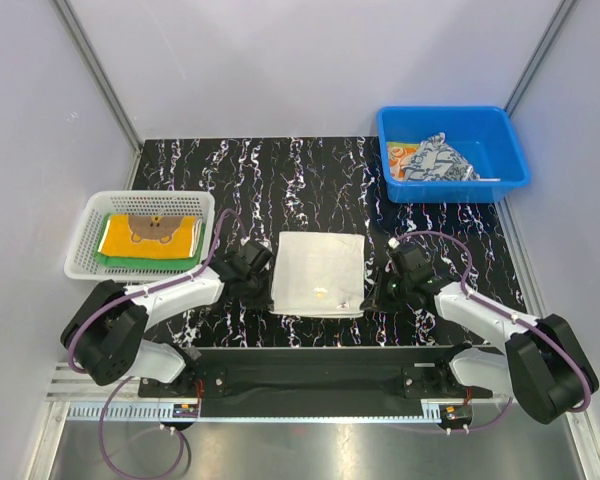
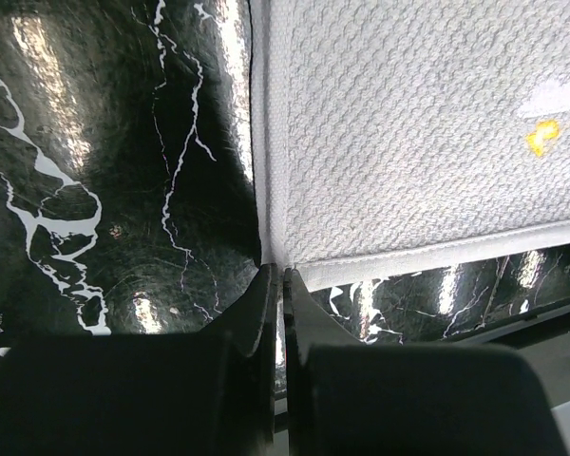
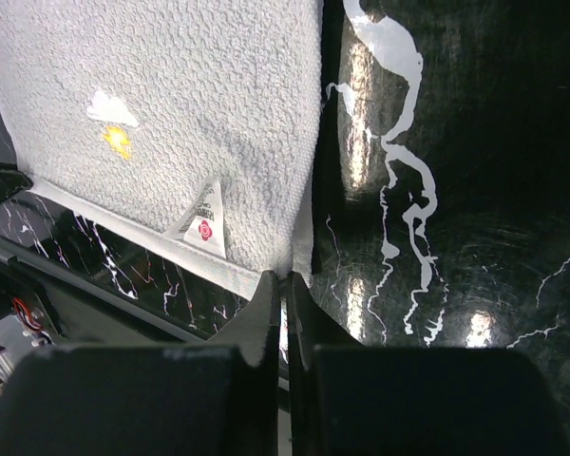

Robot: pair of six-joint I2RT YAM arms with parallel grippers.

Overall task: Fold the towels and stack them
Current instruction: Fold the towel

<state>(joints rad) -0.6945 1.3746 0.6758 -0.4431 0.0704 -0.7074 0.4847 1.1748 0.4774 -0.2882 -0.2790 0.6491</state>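
A white towel (image 1: 320, 270) with a small orange mark lies flat on the dark marble table, between the two arms. My left gripper (image 1: 270, 293) is shut on its near left corner. In the left wrist view (image 2: 275, 275) the jaws pinch the hem of the towel (image 2: 408, 123). My right gripper (image 1: 369, 298) is shut on the near right corner. In the right wrist view (image 3: 286, 279) the jaws pinch the towel (image 3: 190, 104) beside its label (image 3: 205, 220). An orange-yellow bear towel (image 1: 155, 233) lies on a green towel (image 1: 120, 259) in the basket. A navy-and-white towel (image 1: 435, 160) and an orange one (image 1: 400, 155) lie in the bin.
A white basket (image 1: 85, 245) stands at the left edge of the table. A blue bin (image 1: 500, 145) stands at the back right. Grey walls close the sides and back. A black rail (image 1: 310, 375) runs along the near edge.
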